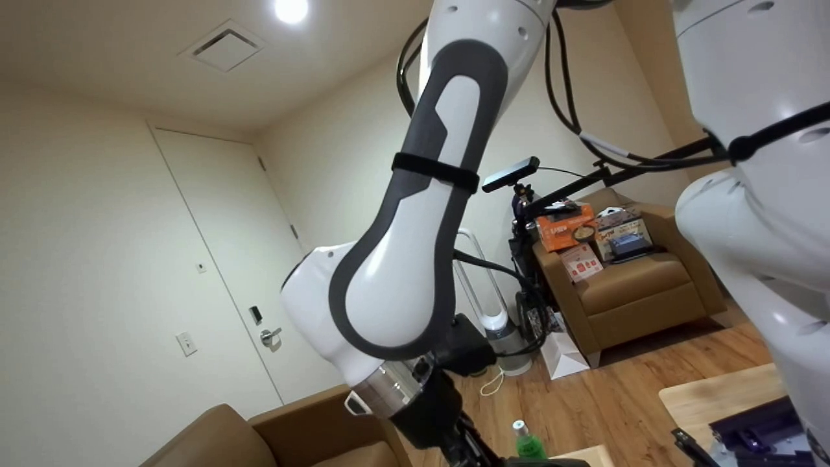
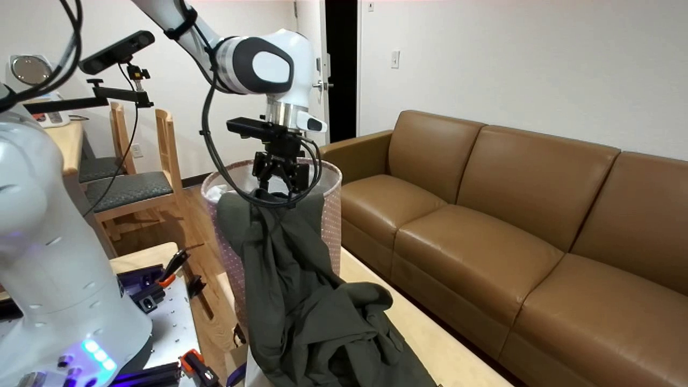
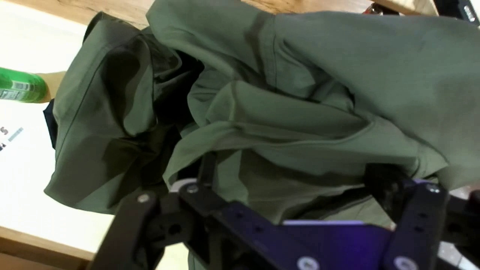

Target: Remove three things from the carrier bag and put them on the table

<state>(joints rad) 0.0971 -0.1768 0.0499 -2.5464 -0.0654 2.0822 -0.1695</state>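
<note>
Though wide-jawed and empty, the end effector (image 3: 294, 167), fingertips (image 3: 208, 168) indistinct against green cloth (image 3: 270, 108).

- Olive-green garment (image 3: 307, 112), crumpled, from left to far right
- Gripper (image 3: 294, 174), fingers spread apart, at the garment's folds
- Green bottle (image 3: 22, 86), barcode showing, on pale wooden table (image 3: 75, 236), left

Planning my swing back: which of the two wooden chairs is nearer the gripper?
The front chair, larger in view; the other chair stands farther off, partly hidden behind it.
</note>
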